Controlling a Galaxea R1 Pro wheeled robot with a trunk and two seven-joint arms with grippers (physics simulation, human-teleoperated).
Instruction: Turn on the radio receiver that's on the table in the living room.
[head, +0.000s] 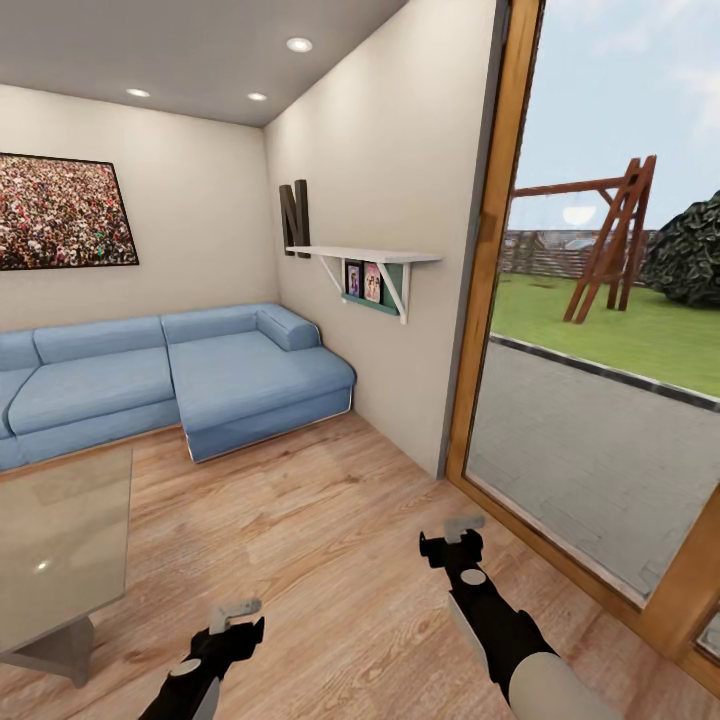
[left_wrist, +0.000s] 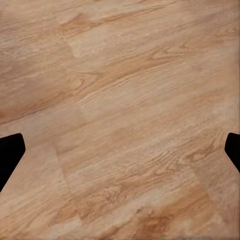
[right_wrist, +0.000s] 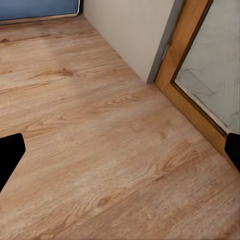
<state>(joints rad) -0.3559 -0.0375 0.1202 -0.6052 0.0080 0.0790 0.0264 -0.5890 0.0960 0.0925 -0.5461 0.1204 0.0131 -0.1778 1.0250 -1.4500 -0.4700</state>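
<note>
The radio receiver is out of view. A corner of the low table (head: 60, 540) with its glossy grey-beige top shows at the left of the head view, and its visible part carries nothing. My left gripper (head: 236, 608) hangs low over the plank floor just right of the table's corner, fingers spread wide (left_wrist: 120, 150) with only wood between them. My right gripper (head: 462, 527) is held over the floor toward the glass door, also open (right_wrist: 120, 150) and empty.
A light-blue sectional sofa (head: 180, 375) lines the far wall under a framed crowd picture (head: 62, 212). A white wall shelf (head: 370, 262) juts out at the right wall. The wood-framed glass door (head: 500, 250) stands at the right, over open plank floor (head: 300, 540).
</note>
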